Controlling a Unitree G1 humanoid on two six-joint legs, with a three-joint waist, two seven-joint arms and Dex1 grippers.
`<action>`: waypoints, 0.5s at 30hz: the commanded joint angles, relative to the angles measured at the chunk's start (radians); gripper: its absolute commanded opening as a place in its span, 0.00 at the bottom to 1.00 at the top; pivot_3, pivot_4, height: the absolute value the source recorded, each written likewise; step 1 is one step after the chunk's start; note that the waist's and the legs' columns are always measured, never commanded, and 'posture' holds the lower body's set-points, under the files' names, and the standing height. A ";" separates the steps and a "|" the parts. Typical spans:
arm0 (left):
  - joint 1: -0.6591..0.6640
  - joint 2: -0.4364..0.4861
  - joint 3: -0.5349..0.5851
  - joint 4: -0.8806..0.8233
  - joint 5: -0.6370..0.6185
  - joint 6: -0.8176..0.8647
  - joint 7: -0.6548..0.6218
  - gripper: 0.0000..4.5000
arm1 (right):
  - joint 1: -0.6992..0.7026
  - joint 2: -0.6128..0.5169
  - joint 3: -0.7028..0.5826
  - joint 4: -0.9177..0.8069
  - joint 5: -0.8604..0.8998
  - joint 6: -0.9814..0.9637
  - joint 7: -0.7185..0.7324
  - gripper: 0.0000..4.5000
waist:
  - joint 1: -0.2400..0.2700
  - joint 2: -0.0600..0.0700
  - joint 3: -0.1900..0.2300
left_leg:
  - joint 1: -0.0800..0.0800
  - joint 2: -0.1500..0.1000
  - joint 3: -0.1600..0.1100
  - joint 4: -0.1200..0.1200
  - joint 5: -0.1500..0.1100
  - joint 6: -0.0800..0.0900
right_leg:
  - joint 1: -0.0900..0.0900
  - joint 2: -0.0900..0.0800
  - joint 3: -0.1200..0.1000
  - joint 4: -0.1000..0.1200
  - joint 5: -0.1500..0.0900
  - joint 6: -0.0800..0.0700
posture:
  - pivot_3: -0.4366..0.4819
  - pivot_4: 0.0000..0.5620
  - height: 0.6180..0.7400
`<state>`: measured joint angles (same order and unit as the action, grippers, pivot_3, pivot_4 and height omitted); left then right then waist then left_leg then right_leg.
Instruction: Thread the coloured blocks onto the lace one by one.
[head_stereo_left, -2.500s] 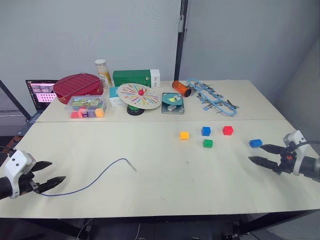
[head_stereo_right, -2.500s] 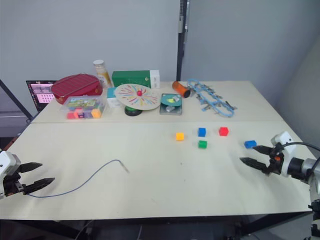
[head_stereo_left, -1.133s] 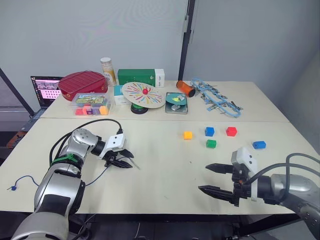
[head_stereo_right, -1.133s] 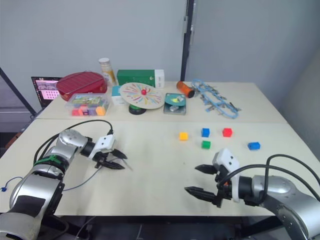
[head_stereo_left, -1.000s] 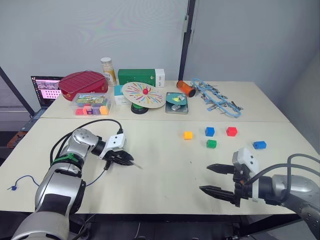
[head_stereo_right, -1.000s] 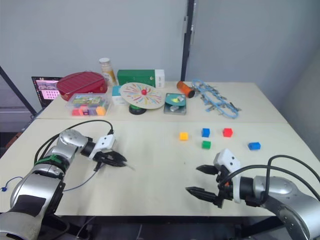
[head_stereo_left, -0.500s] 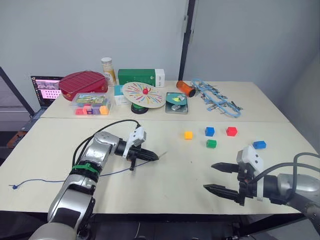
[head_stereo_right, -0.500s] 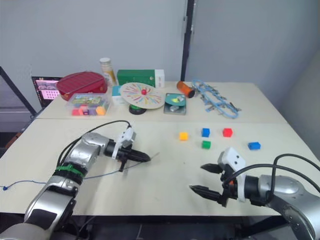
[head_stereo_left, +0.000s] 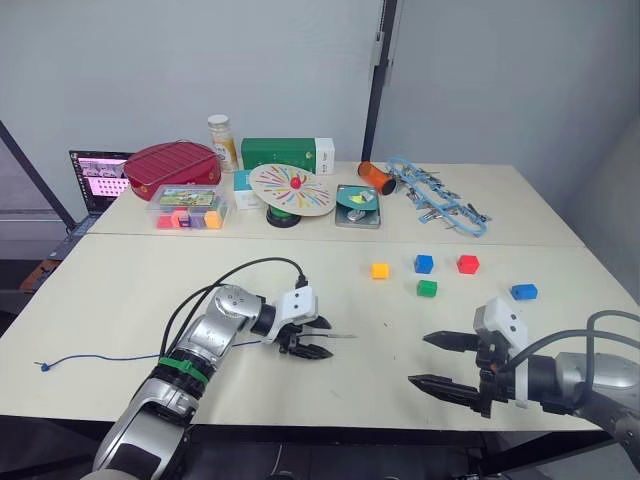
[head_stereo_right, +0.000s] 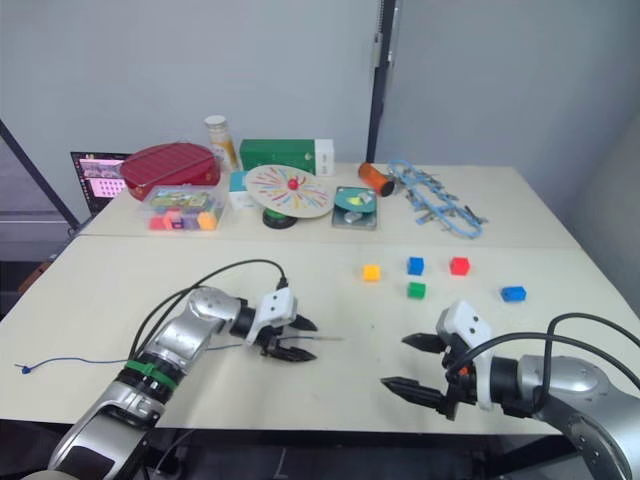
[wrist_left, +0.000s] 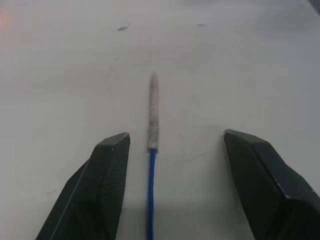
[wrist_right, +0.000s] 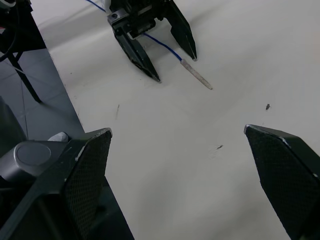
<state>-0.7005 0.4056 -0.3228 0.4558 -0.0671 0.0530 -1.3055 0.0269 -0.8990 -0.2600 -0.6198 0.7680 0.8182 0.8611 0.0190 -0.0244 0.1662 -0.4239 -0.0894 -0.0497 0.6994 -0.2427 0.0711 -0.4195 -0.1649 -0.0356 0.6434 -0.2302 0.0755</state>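
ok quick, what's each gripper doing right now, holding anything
Left gripper: open, the lace lying loose between its fingers.
Right gripper: open, holding nothing.

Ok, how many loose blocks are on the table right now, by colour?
Blue blocks: 2
Red block: 1
Green block: 1
Orange-yellow block: 1
Total: 5, none on the lace yet.
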 joint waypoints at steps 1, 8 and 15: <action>-0.008 -0.017 0.038 0.033 -0.030 -0.074 0.002 0.66 | 0.001 -0.004 -0.020 -0.022 0.001 -0.021 -0.004 1.00 | 0.000 0.000 0.000 | 0.000 0.000 0.000 0.000 0.000 0.000 | 0.000 0.000 0.000 0.000 0.000 0.000 | 0.48 0.27 1.00; -0.019 -0.033 0.040 0.135 -0.009 -0.120 0.001 0.66 | 0.000 -0.003 -0.011 -0.021 -0.007 -0.032 -0.011 1.00 | 0.000 0.000 0.000 | 0.000 0.000 0.000 0.000 0.000 0.000 | 0.000 0.000 0.000 0.001 0.000 0.000 | 0.48 0.27 1.00; -0.007 -0.026 0.025 0.137 0.002 -0.099 -0.018 0.17 | -0.004 -0.006 -0.001 -0.023 -0.034 -0.050 -0.023 1.00 | -0.004 0.000 0.000 | 0.000 0.000 0.000 0.000 0.000 0.000 | 0.000 0.000 0.000 0.001 0.000 0.000 | 0.48 0.27 1.00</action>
<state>-0.7160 0.3741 -0.2802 0.5985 -0.0818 -0.0582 -1.3092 0.0274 -0.8989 -0.2486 -0.6197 0.7414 0.7960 0.8412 0.0150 -0.0243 0.1661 -0.4236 -0.0894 -0.0497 0.6992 -0.2427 0.0713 -0.4194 -0.1647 -0.0360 0.6446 -0.2302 0.0755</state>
